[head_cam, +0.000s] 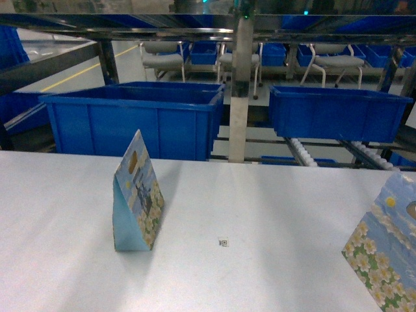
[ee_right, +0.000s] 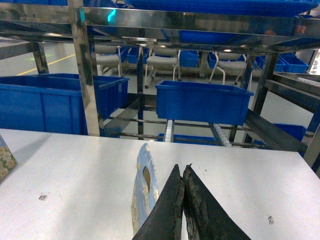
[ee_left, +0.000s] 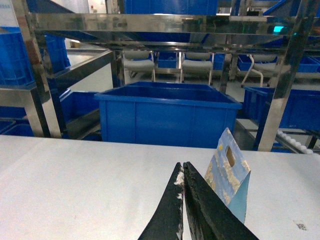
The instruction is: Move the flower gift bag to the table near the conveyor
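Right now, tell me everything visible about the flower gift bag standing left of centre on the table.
The flower gift bag stands upright and folded flat at the top, wedge-shaped, on the table. It looks like paper: blue sky print, white-yellow daisies low down, plain light-blue side gusset, and an oval cut-out handle seen from the left wrist. Nothing but the table touches it.

My head camera looks forward and slightly down over the table (head_cam: 260,201) toward the blue totes (head_cam: 136,117) and the conveyor (head_cam: 305,153) behind its far edge. My left wrist camera sits low and close over the tabletop, facing the same racks past my left gripper (ee_left: 183,172), and shares with the head view the upright flower gift bag (head_cam: 138,195) and one large tote. My right wrist camera looks likewise past my right gripper (ee_right: 182,175), sharing the conveyor rollers and the second bag (ee_right: 144,192).
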Available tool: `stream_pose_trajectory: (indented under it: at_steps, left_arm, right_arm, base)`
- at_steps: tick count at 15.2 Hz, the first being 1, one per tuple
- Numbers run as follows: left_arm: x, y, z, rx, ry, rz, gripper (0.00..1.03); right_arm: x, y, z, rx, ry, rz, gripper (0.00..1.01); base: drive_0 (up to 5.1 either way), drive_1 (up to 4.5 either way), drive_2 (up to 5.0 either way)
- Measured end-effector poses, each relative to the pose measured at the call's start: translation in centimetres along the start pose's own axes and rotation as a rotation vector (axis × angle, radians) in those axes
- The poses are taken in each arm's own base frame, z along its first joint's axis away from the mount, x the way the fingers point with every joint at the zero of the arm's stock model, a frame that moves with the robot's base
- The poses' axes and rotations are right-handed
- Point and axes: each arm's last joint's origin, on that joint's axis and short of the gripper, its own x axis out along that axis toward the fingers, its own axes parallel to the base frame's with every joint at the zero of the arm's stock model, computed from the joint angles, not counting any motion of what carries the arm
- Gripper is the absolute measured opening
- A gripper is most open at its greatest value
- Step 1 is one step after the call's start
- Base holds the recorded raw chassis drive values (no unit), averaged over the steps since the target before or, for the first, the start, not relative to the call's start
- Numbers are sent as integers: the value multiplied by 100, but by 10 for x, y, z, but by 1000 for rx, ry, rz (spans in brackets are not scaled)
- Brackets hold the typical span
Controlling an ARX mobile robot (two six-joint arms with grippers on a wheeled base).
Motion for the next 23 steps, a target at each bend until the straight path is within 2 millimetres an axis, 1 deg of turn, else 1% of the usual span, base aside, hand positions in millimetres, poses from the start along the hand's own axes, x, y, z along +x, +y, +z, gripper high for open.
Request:
stream_pose_trajectory:
  at_steps: [2, 8, 12, 13, 14, 15, 16, 21, 22, 23]
  left_arm:
    - [-6, -1, 1, 0, -3, -24, 2]
    - [-20, -1, 3, 0, -10, -24, 2]
    - [-24, -1, 2, 0, -10, -24, 2]
    - [-29, -1, -3, 1, 38, -23, 2]
    - [-33, -1, -3, 1, 27, -23, 2]
    - [-34, -1, 2, 0, -19, -25, 2]
    - [-34, -1, -2, 1, 11, -24, 2]
    - [-34, -1, -1, 1, 3, -24, 2]
    - [-34, -1, -1, 0, 3, -24, 4]
    - [-34, -1, -1, 0, 3, -24, 15]
  right_arm:
    - [0, 0, 0, 0, -1, 0, 2]
    - [0, 0, 0, 0, -1, 0, 2]
    - [0, 0, 0, 0, -1, 0, 2]
    - [0, 0, 0, 0, -1, 0, 2]
    - [0, 0, 0, 0, 0, 0, 2]
    - [0, 0, 0, 0, 0, 0, 2]
    - [0, 0, 0, 0, -1, 0, 2]
    - [0, 0, 0, 0, 0, 1, 2]
    - [0, 0, 0, -1, 0, 1, 5]
    - [0, 0, 0, -1, 0, 0, 17]
  base:
    - [0, 0, 0]
    - [0, 0, 0]
    - [0, 0, 0]
    - [0, 0, 0]
    - [0, 0, 0]
    - [0, 0, 0]
    - [0, 0, 0]
    - [0, 0, 0]
    - [0, 0, 0]
    - [0, 0, 0]
